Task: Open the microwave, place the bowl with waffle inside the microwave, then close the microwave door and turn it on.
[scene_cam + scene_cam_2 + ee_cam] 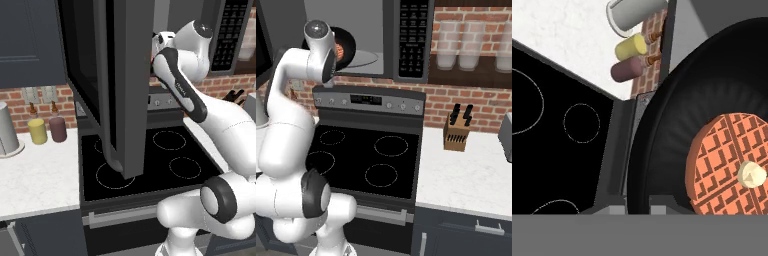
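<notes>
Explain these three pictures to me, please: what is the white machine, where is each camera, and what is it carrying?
This is a rendered kitchen. The white machine is a jointed robot arm on a base that can drive. Two pictures come from cameras on that base, behind the arm to its left and right; the third looks along the gripper itself. The microwave hangs above the black stove, and the microwave door stands swung open over the burners. The gripper is shut on the rim of the bowl with waffle, a black bowl holding an orange-brown waffle with a pale dab on top. In the right base view the bowl is at the mouth of the pale cavity. On the counter left of the stove stand a yellow jar and a maroon jar; to the right is a knife block.
</notes>
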